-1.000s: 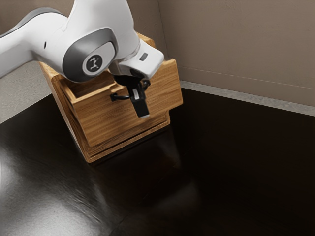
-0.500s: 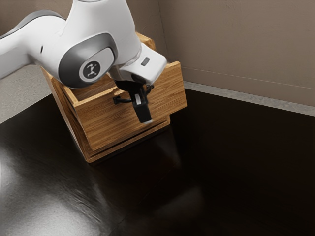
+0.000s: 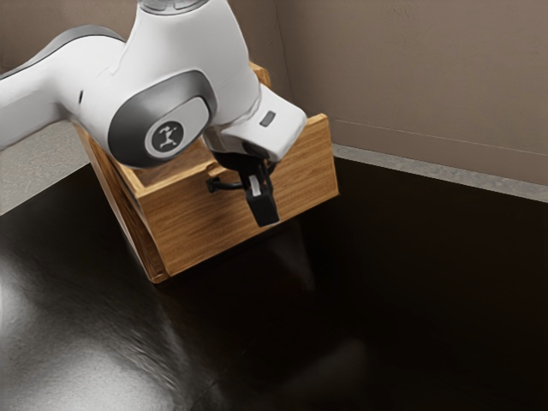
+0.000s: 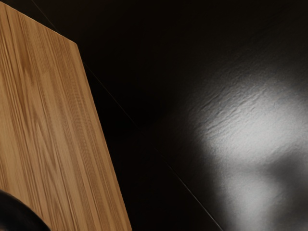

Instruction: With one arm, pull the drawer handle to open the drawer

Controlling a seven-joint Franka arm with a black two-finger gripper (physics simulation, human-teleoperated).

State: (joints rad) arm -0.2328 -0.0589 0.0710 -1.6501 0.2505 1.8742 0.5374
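A wooden cabinet (image 3: 120,190) stands at the back of the black table, and its drawer (image 3: 193,216) sticks out toward the exterior view's right. The drawer's open top shows behind the front panel. A thin black handle (image 3: 221,183) runs across the drawer front. My black gripper (image 3: 255,190) hangs from the white hand right at the handle's end, fingers (image 3: 263,205) pointing down, shut on the handle. In the wrist view the drawer's wood-grain front (image 4: 43,125) lies close beside my hand, and a dark rounded shape (image 4: 14,220) sits at the corner.
The glossy black table (image 3: 385,282) stretches wide in front of the drawer and toward the exterior view's right. A brown wall (image 3: 411,77) with a grey ledge (image 3: 428,169) bounds the back. My white arm (image 3: 51,77) passes above the cabinet.
The drawer has slid further out toward the exterior view's right, and my gripper has moved with it on the handle.
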